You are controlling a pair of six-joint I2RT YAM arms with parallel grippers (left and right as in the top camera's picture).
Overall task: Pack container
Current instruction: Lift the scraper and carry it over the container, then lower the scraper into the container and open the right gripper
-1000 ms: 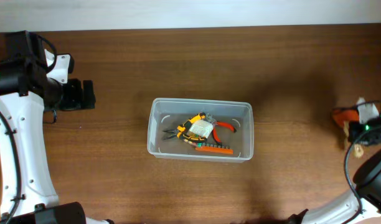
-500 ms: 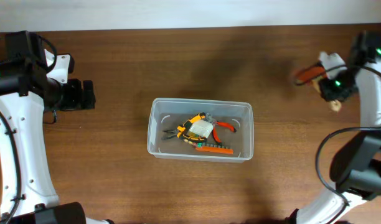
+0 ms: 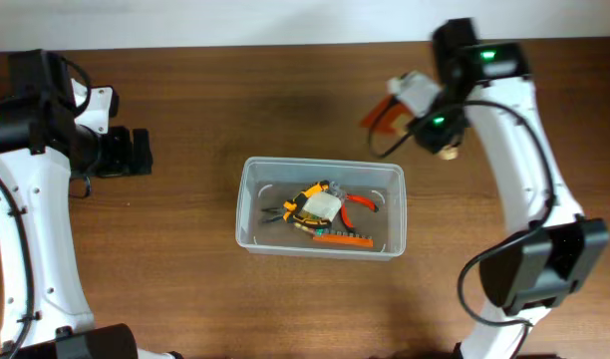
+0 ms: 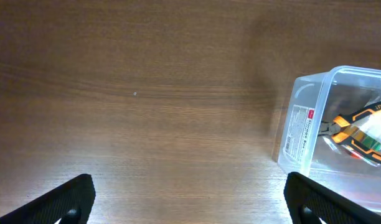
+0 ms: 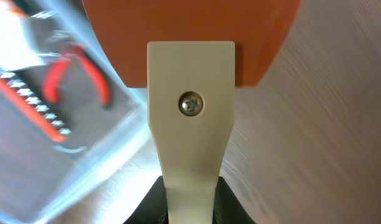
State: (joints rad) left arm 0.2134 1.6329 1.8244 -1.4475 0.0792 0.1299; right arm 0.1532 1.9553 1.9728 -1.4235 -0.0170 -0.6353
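Container [image 3: 285,163] sits centre frame with tools [image 3: 320,209] inside. My right gripper [image 3: 417,105], upper right, is clamped on an orange-bladed scraper [image 5: 190,106], held near the rim, I judge for dropping in. At mid-left my left gripper [image 4: 193,202] hangs clear, fingers apart.

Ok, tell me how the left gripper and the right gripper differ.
The left gripper is open and empty; the right gripper is shut on an orange-and-cream tool. The left gripper sits well off the container's left side; the right gripper is close to its far right corner. Both lie outside the container's outline.
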